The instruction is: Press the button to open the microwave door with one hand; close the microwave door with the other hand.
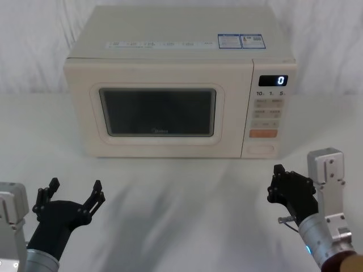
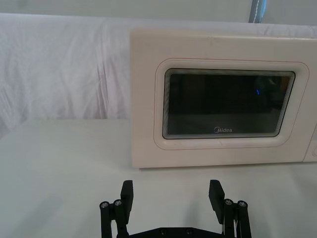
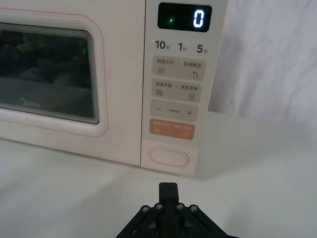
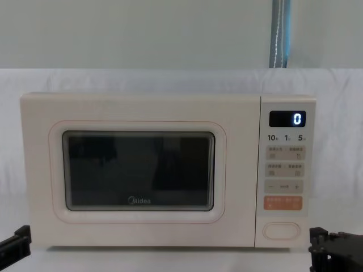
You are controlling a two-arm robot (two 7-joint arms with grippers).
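The cream microwave stands at the back of the table, and its door (image 1: 156, 116) (image 2: 223, 106) (image 4: 139, 173) with the dark window sits flush with the body. The pill-shaped button (image 1: 261, 149) (image 3: 169, 157) (image 4: 282, 230) lies at the bottom of the control panel, under the orange key. My right gripper (image 1: 278, 181) (image 3: 168, 188) is shut, empty, hovering a short way in front of the button and pointing at it. My left gripper (image 1: 75, 190) (image 2: 172, 193) is open with nothing between its fingers, near the table's front left, well short of the door.
The control panel (image 1: 267, 113) shows a lit "0" on its black display. A white cloth covers the table (image 1: 181, 192), and a white backdrop hangs behind the microwave. Bare table lies between both grippers and the microwave front.
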